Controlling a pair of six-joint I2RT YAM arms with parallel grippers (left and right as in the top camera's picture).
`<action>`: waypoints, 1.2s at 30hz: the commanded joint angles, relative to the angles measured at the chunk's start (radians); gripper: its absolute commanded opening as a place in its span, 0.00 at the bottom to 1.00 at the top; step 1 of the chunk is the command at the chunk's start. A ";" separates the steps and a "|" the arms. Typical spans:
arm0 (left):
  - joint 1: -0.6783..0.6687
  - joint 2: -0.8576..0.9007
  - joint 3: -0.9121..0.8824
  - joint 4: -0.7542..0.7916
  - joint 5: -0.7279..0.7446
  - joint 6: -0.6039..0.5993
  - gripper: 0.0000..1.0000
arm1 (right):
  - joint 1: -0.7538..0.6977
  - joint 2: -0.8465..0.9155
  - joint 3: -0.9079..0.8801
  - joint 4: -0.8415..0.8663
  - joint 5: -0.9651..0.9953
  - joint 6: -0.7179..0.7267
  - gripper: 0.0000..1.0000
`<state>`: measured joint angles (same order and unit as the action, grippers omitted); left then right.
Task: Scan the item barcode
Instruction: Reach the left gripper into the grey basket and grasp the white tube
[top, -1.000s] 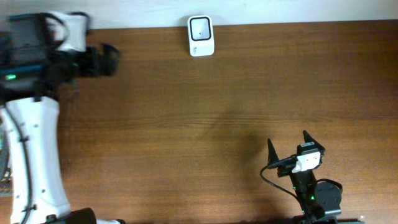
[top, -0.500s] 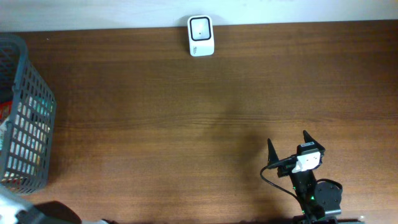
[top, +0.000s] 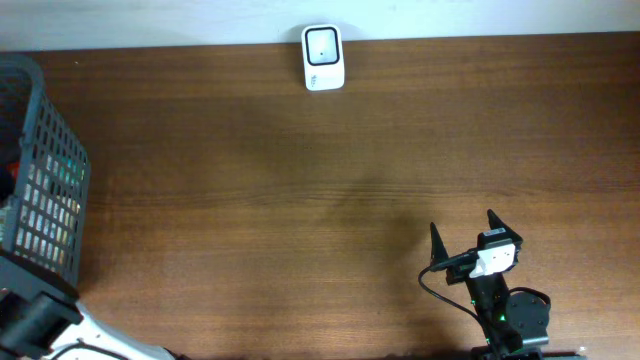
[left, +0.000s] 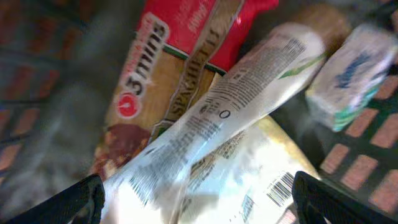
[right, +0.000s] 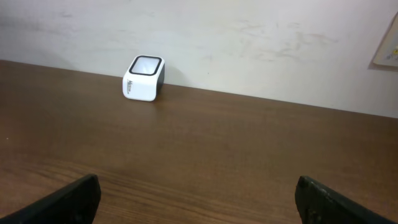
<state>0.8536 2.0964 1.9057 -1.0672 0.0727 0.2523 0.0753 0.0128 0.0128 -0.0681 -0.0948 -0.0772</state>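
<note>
In the left wrist view my left gripper (left: 199, 200) hangs open inside the grey basket (top: 42, 190), its fingers standing wide on either side of a white packet (left: 242, 106). Below the packet lies a white bag with a printed barcode (left: 281, 186). The picture is blurred, so I cannot tell whether the fingers touch anything. A red and tan spaghetti pack (left: 161, 74) lies beneath the packet. The white barcode scanner (top: 323, 58) stands at the table's far edge, and the right wrist view shows the scanner (right: 144, 78) too. My right gripper (top: 465, 232) rests open at the front right, holding nothing.
A small pale pack with blue print (left: 356, 71) lies at the basket's right side. The basket stands at the table's left edge. Part of my left arm (top: 45, 325) shows at the front left corner. A wall runs behind the scanner.
The left arm left the back left corner, uncovering the basket, and now shows at the front left. The right arm has not moved.
</note>
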 joint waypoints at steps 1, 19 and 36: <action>0.003 0.092 0.006 -0.006 0.027 0.060 0.93 | -0.004 -0.006 -0.007 -0.003 -0.002 0.007 0.99; 0.002 0.143 0.301 -0.188 0.065 -0.058 0.00 | -0.004 -0.006 -0.007 -0.003 -0.002 0.007 0.99; -0.433 -0.363 0.436 -0.406 0.307 -0.110 0.00 | -0.004 -0.006 -0.007 -0.003 -0.002 0.007 0.99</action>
<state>0.5339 1.7298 2.3489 -1.4448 0.4614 0.1486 0.0753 0.0128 0.0128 -0.0681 -0.0948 -0.0780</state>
